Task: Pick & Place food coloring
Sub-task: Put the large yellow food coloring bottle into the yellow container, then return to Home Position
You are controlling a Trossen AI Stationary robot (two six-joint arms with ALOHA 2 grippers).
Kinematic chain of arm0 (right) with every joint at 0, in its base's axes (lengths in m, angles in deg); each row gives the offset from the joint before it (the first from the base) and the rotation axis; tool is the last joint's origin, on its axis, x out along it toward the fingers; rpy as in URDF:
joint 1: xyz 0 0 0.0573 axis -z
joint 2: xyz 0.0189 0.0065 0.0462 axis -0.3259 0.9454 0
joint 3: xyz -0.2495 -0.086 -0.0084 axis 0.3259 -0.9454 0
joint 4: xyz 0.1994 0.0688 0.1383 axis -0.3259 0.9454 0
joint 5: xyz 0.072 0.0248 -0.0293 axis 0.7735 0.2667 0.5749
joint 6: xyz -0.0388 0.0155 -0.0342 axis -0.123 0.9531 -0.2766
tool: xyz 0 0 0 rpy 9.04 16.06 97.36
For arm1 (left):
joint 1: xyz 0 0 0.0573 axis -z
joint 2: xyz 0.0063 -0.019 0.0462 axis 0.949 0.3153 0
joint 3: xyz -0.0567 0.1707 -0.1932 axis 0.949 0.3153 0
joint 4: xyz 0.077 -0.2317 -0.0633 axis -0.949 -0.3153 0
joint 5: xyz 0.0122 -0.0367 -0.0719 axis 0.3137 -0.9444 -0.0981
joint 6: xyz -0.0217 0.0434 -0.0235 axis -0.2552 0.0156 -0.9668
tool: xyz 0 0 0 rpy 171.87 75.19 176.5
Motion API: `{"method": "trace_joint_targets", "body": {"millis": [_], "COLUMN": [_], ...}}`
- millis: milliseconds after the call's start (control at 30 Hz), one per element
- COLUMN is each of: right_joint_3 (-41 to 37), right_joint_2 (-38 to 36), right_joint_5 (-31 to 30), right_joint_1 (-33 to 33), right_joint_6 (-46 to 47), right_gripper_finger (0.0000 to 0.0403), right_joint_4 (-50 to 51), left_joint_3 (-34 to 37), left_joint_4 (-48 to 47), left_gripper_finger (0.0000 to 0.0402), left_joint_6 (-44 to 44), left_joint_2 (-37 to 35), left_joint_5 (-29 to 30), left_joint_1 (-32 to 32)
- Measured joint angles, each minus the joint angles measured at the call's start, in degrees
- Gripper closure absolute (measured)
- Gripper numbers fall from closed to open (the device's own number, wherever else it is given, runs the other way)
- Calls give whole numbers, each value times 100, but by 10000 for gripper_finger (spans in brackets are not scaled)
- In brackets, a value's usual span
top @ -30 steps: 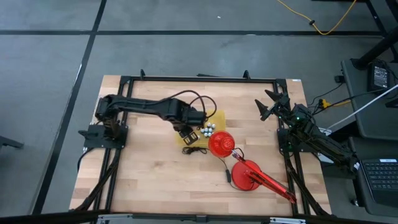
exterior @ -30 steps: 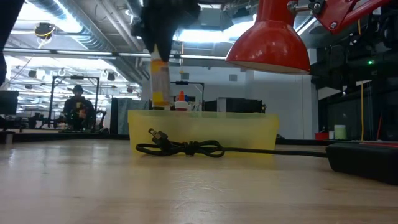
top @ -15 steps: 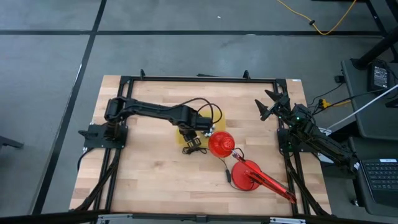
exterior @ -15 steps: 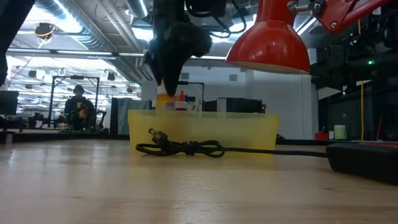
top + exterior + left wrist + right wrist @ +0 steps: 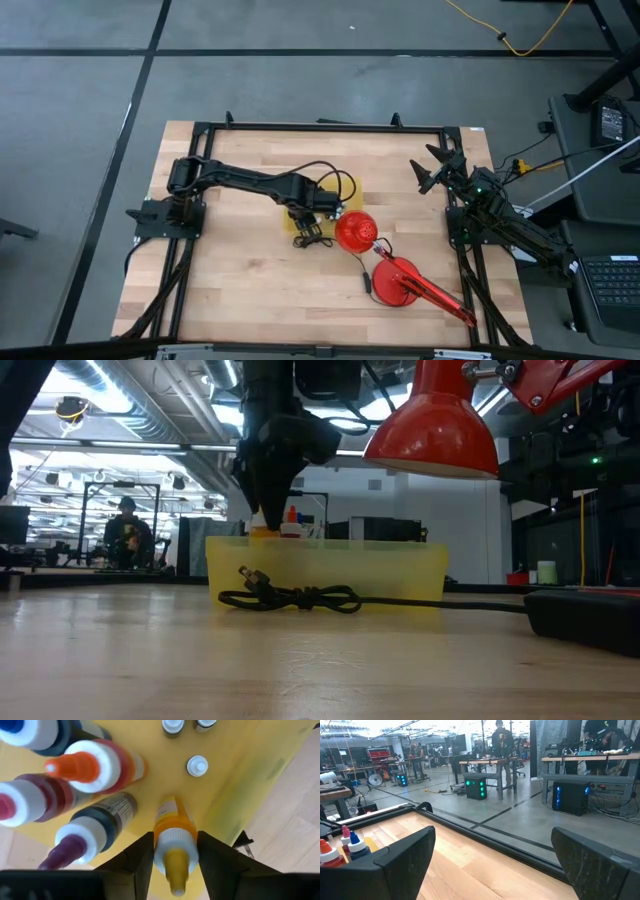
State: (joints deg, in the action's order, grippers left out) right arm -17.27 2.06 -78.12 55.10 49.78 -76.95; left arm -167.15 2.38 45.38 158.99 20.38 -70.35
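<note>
**Left gripper down in the yellow tray with a yellow-capped bottle between its fingers**

Biggest thing first: one wooden table (image 5: 240,270) with a black frame around it. Two arms were on it. The left arm reached across from its base toward the middle, wrist bent down, with the left gripper (image 5: 175,851) pointing straight into the tray. The right arm sat folded at the right edge, and the right gripper (image 5: 492,855) had its jaws wide apart over bare wood, holding nothing.

Next, two red round lamp parts: one lamp shade (image 5: 354,231) just beside the tray and one lamp base (image 5: 396,282) nearer the front, plus one black cord (image 5: 295,599) knotted in front of the tray.

One yellow tray (image 5: 330,575) held the food coloring. From the left wrist view I counted eight bottles: a yellow-capped bottle (image 5: 174,840) sitting between the two dark fingers (image 5: 137,857), four bigger ones beside it (blue, orange, pink, purple tips) and three small white caps further off. I couldn't tell whether the jaws were pressing on that bottle or just off it.
</note>
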Motion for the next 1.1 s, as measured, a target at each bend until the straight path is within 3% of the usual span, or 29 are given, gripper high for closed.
{"method": "trace_joint_targets", "body": {"millis": [367,833,1100], "right_joint_3": [0,0,0], "right_joint_2": [1,-1,0], "right_joint_5": [0,0,32], "right_joint_1": [0,0,0], "right_joint_6": [0,0,1], "right_gripper_finger": [4,4,4], "right_joint_4": [0,-2,11], "left_joint_3": [8,-1,-7], "left_joint_4": [51,-49,-259], "left_gripper_finger": [198,56,41], "left_joint_6": [91,864,1836], "left_joint_2": [0,-314,-1084], "left_joint_5": [24,-172,202], "left_joint_1": [0,138,197]}}
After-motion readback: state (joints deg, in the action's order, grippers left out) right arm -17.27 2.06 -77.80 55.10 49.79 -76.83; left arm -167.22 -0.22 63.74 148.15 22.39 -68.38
